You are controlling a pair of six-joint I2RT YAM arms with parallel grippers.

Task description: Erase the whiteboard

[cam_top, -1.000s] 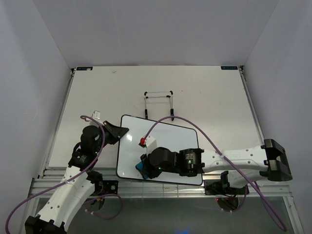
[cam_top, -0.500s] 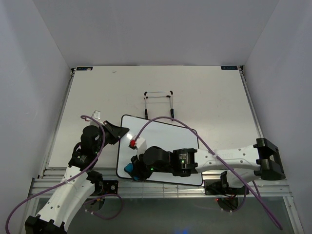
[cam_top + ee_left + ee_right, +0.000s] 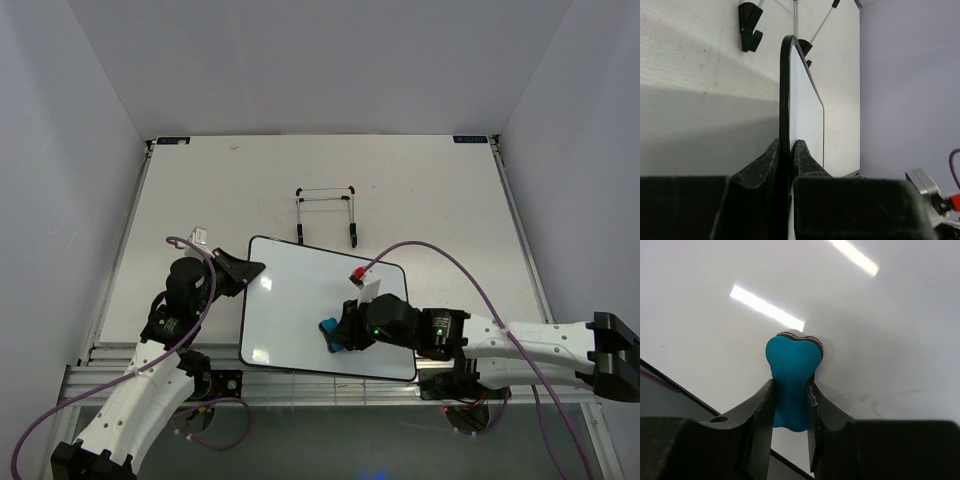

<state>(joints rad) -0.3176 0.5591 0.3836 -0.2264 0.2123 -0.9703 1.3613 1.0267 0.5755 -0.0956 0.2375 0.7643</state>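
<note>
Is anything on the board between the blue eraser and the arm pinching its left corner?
No. In the top view, only bare glossy whiteboard lies between the blue eraser and the left end effector.

The top view is bright and evenly lit from overhead, with only soft, short shadows on the table and a couple of small glare patches on the glossy whiteboard near its left edge. In the right wrist view two elongated streaks of reflected light cross the board, and the blue eraser throws a faint grey shadow to its right. The dark fingers beside it are fairly sharp. In the left wrist view a broad soft shadow covers the table's lower half, and the near fingers there are black and out of focus.
</note>
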